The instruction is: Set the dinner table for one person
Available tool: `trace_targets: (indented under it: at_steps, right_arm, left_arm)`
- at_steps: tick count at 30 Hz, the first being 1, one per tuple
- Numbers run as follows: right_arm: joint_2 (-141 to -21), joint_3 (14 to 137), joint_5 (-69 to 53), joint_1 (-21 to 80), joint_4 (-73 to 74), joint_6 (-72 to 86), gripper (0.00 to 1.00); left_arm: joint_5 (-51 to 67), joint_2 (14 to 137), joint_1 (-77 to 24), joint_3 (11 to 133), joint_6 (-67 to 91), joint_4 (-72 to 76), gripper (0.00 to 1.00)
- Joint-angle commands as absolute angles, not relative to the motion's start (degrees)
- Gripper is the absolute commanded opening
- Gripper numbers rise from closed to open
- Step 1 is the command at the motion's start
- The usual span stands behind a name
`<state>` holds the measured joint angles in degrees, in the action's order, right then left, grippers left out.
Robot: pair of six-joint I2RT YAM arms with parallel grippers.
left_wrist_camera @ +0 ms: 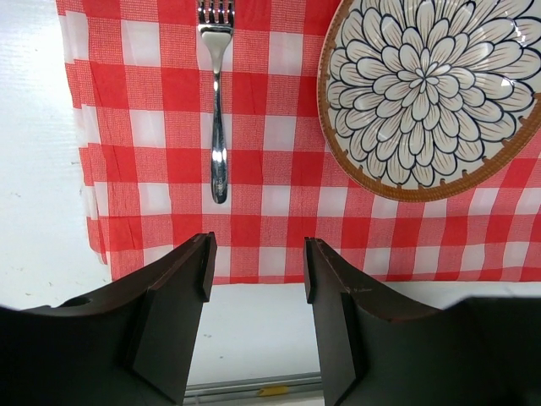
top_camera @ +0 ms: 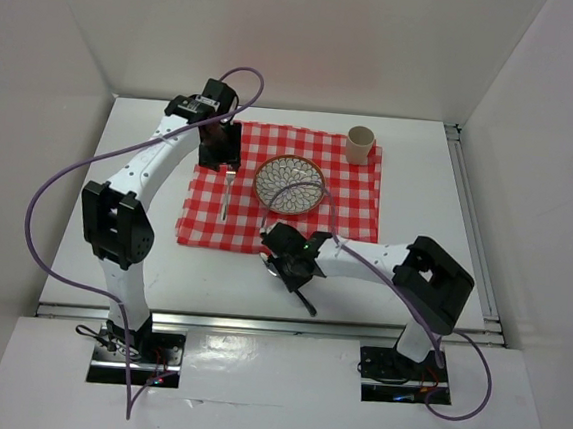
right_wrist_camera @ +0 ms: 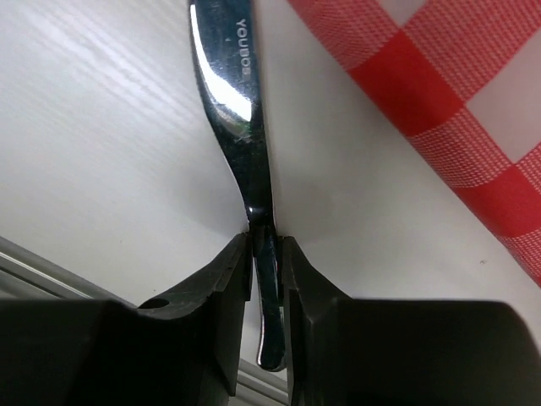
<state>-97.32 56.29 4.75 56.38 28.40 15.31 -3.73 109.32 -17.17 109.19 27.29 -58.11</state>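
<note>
On the white dinner table (top_camera: 422, 156) lies a red-and-white checked cloth (top_camera: 353, 205) with a flower-patterned plate (top_camera: 289, 184) in its middle. A fork (top_camera: 226, 194) lies to the plate's left and a beige cup (top_camera: 360, 144) stands at the far right corner. My left gripper (top_camera: 219, 150) hovers open over the cloth's far left part; in its wrist view the fork (left_wrist_camera: 218, 127) and plate (left_wrist_camera: 431, 93) lie beyond its empty gripper (left_wrist_camera: 256, 266). My right gripper (top_camera: 284, 265) is down on the bare table just in front of the cloth, shut on the handle of a shiny steel utensil (right_wrist_camera: 237, 110); knife or spoon, I cannot tell.
White walls enclose the table on the left, back and right. A metal rail (top_camera: 257, 322) runs along the near edge, close in front of the right gripper. The cloth's near edge (right_wrist_camera: 439, 127) lies just beyond the utensil. Purple cables loop off both arms.
</note>
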Motion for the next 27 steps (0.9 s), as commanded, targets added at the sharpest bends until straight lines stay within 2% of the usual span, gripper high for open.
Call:
trace_targets:
  at_steps: [1,9,17,27]
  right_arm:
    - [-100.02,57.30,5.10,60.80,29.61,13.54,0.07]
    - [-98.35,58.01,9.84,66.27,29.01,9.23,0.00]
    - [-94.39,57.48,10.90,66.27,26.10,7.38,0.00]
    - [-97.73,58.62,14.50,66.27,33.31,10.19,0.00]
  left_arm:
    - [-2.99,106.52,-17.31,109.07,28.38,-56.78,0.63]
    - [-2.99,106.00,-17.31,107.49,28.92,-55.63,0.63]
    - [-2.46,105.47,-17.31,106.96,29.44,-55.11,0.63]
    - [-1.85,105.47,-17.31,105.91,29.44,-54.58,0.61]
